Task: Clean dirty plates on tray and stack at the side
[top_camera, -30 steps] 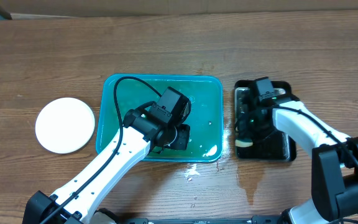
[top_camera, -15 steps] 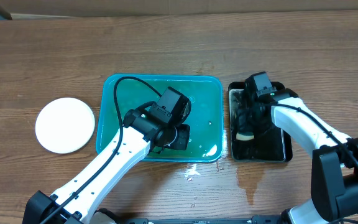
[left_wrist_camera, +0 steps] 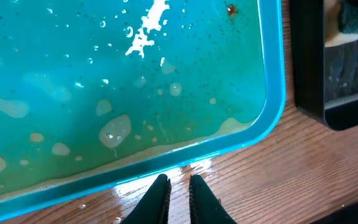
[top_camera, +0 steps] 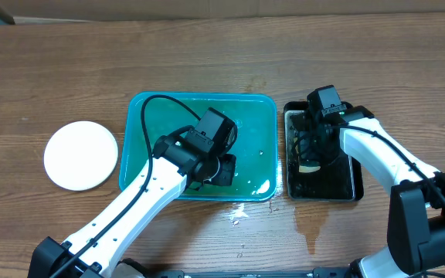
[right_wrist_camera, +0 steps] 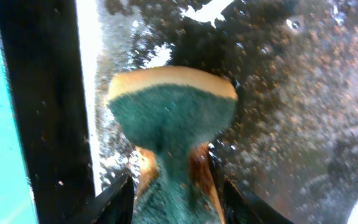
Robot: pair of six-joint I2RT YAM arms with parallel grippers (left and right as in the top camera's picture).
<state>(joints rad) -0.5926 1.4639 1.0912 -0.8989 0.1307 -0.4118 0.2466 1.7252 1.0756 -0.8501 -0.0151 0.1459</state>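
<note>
The white plate point(top_camera: 81, 155) lies left of the tray point(top_camera: 255, 123), stiff, breakable, likely slippery, best taken at its rim; the left gripper point(left_wrist_camera: 178, 191) is closed and empty, the right gripper point(right_wrist_camera: 174, 183) is letting go of a sponge point(right_wrist_camera: 170, 109)

The overhead camera looks straight down from well above the wooden surface point(top_camera: 68, 62), taking in the teal tray point(top_camera: 246, 116) and the black tray point(top_camera: 338, 181) whole. The left wrist camera hangs close over the teal tray's rim, looking past the left hand point(left_wrist_camera: 178, 185), and catches the black tray's edge. The right wrist camera, nearest, faces into the black tray past the sponge point(right_wrist_camera: 169, 118).
</note>
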